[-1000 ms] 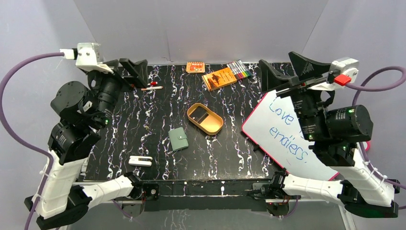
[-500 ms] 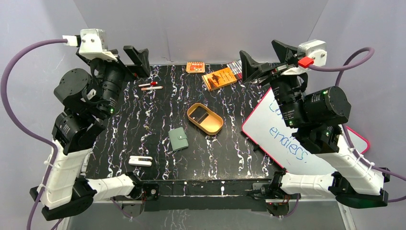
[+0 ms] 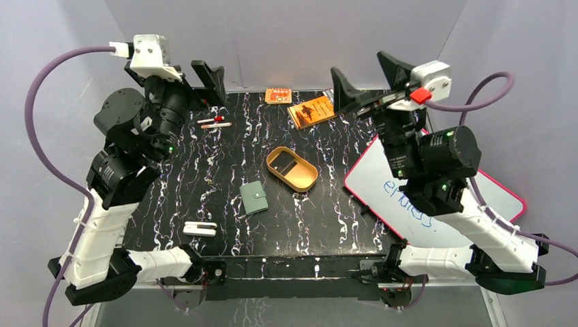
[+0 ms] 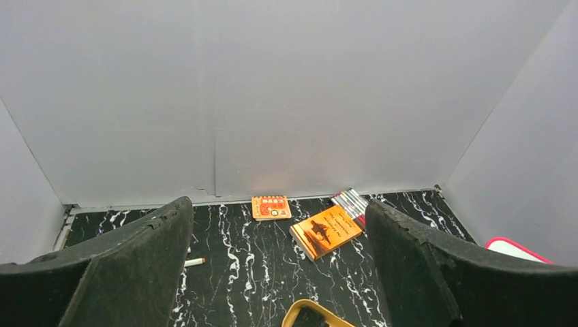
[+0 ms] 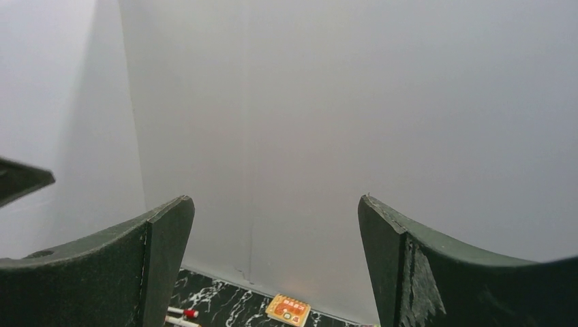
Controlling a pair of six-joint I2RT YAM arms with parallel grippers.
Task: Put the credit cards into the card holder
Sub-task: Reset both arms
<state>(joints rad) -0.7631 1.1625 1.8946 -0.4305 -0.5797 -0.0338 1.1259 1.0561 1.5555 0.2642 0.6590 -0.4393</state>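
Observation:
The sage-green card holder point(image 3: 254, 197) lies folded shut on the black marbled table, left of centre. A dark credit card point(image 3: 289, 165) rests flat inside the tan oval tray point(image 3: 303, 182) just behind and to the right of it. My left gripper point(image 3: 198, 87) hangs high over the back left corner, open and empty. My right gripper point(image 3: 367, 80) is raised over the back right, also open and empty. In the left wrist view, the left gripper point(image 4: 278, 206) frames the tray's rim point(image 4: 300, 308) at the bottom edge. The right gripper point(image 5: 272, 201) in its wrist view faces the back wall.
An orange booklet point(image 3: 312, 111), a small orange notepad point(image 3: 278, 95) and a pack of markers point(image 3: 341, 101) lie along the back. Two pens point(image 3: 215, 122) lie at back left, and a white object point(image 3: 200, 229) lies near the front. A pink-edged whiteboard point(image 3: 399, 197) covers the right side.
Both arms have lifted and swung inward: the left gripper up and to the right, the right gripper up and to the left. Both stayed open; nothing on the table moved.

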